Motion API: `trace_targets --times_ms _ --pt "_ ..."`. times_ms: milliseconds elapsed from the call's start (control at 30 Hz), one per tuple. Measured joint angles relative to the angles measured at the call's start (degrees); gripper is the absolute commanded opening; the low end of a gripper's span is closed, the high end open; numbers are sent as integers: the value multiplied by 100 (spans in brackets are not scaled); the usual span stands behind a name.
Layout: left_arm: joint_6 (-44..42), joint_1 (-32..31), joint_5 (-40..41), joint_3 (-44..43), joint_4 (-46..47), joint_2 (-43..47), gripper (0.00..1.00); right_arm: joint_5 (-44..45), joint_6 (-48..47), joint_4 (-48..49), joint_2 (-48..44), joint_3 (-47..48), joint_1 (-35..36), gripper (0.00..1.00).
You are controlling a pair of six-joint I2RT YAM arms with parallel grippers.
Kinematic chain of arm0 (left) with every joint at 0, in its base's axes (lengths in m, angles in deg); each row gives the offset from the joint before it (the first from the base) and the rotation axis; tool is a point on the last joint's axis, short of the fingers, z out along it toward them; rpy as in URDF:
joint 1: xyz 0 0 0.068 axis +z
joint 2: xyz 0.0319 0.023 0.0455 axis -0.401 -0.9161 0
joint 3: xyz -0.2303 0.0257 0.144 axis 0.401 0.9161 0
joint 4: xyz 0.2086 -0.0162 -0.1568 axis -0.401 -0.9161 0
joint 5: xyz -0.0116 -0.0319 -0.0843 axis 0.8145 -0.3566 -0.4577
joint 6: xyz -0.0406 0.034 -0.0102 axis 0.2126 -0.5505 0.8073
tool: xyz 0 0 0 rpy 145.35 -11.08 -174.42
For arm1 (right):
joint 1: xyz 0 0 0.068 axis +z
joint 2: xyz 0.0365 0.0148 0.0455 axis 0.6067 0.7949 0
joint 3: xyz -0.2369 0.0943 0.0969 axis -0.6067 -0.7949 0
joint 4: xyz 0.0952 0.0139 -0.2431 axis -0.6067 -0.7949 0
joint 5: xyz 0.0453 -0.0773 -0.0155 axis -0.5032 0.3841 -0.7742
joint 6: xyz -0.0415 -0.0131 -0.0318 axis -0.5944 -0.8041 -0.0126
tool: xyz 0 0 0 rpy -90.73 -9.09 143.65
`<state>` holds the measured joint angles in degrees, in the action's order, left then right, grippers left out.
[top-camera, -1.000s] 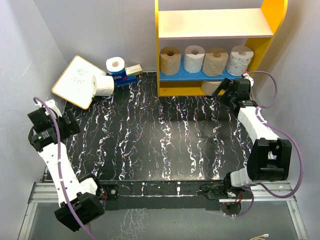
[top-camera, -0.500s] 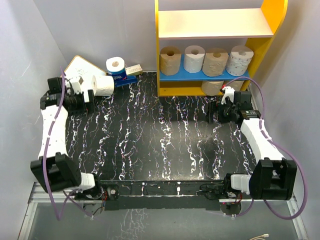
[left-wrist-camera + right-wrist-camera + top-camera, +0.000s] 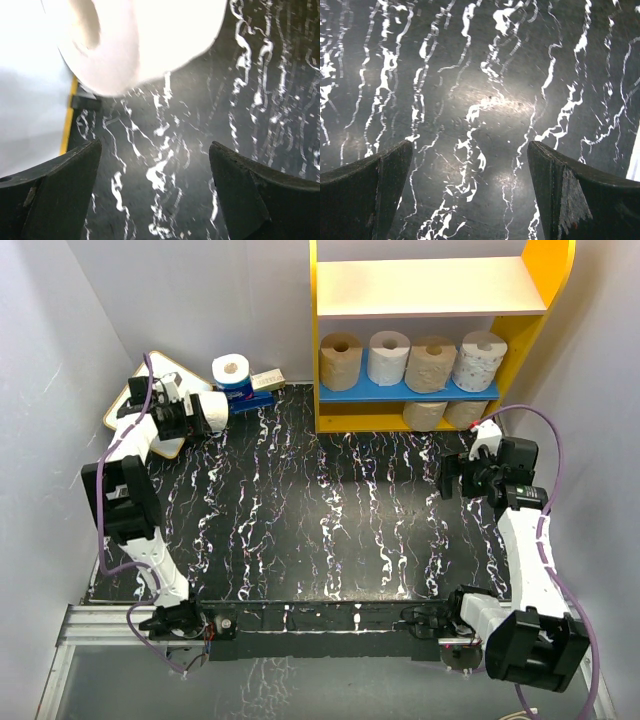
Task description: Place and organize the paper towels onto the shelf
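At the far left corner of the desk point(image 3: 330, 530) the left fingers point(image 3: 190, 415) are spread wide, a white roll point(image 3: 145, 40) lying on its side just beyond their tips. Four rolls point(image 3: 388, 358) sit in a row on the shelf's point(image 3: 314, 350) blue board, with two more beneath it. The right fingers point(image 3: 448, 478) gape wide over bare desk.

Yellow shelf point(image 3: 360, 423), black white-veined table point(image 3: 330, 510), white and tan paper towels point(image 3: 388, 357)
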<state>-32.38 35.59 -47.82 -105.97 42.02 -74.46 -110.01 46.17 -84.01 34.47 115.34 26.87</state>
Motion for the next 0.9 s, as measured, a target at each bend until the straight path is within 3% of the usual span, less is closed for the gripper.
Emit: trace_targets --times_ms 133,433,900 --pt "-57 -46 251 -94 546 -442 86 -4 -109 -57 212 -26 -326 98" --pt "-192 -273 903 -271 1491 -474 86 -46 -144 -90 275 -83 -382 98" --pt "-247 -448 1073 -328 1803 -651 80 -90 -149 -90 341 -85 -385 98"
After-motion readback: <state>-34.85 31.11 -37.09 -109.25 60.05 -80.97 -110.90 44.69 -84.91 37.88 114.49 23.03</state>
